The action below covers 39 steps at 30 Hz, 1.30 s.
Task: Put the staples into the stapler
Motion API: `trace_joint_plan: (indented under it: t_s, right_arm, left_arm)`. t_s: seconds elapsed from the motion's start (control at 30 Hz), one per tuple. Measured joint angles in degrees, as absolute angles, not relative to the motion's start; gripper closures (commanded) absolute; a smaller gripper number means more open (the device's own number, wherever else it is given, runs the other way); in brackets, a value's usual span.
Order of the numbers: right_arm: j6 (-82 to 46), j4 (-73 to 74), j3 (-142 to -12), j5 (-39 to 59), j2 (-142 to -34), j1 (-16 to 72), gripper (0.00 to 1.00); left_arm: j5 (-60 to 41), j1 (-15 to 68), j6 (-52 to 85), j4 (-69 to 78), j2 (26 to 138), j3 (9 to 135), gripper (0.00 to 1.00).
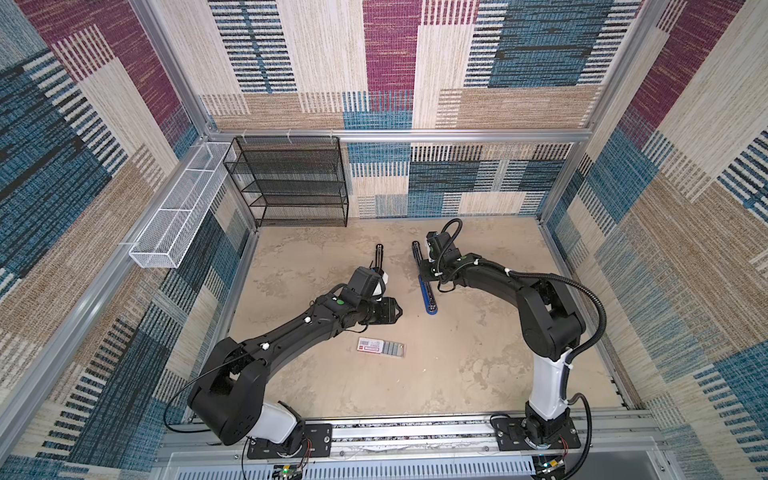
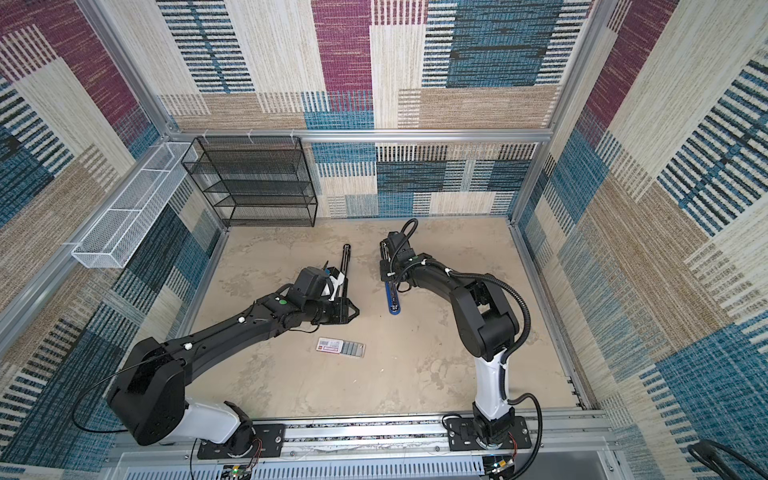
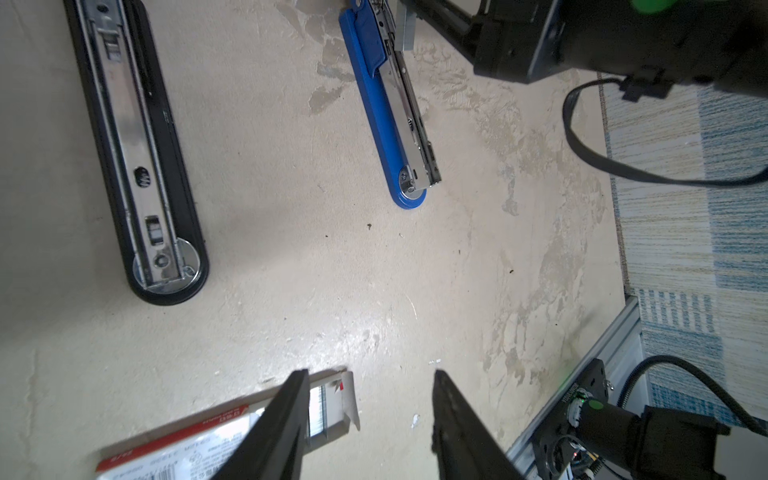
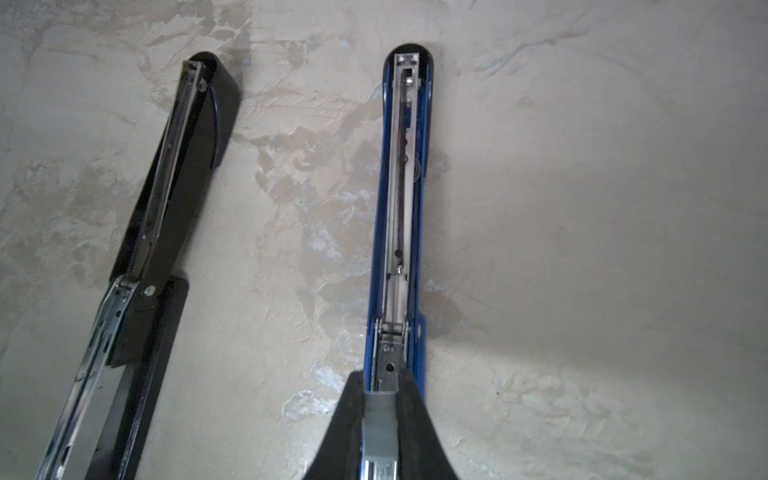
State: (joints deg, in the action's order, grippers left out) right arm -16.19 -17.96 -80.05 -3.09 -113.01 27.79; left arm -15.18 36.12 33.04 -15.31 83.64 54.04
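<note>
One staples strip [image 4: 378,424] in right jaws, over open blue stapler [image 4: 405,199]

Mottled beige floor [image 1: 478,353] under my left gripper [image 1: 395,311]; well beyond it, a black mesh shelf [image 1: 291,183] stands against the back wall [image 1: 457,183], white wire basket [image 1: 174,216] beside that, patchwork woven walls [image 1: 685,166] in blue, maroon, beige all round.
</note>
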Motion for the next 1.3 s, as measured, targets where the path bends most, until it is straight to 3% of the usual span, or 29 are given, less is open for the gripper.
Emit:
trace_joint_plan:
  t_s: [1.3]
  right_arm:
    - [-15.9,-19.4,-81.8,-6.2,-114.8,29.5,0.84]
  left_arm:
    - [-15.3,36.1,33.5,-14.9,82.4,51.5,0.51]
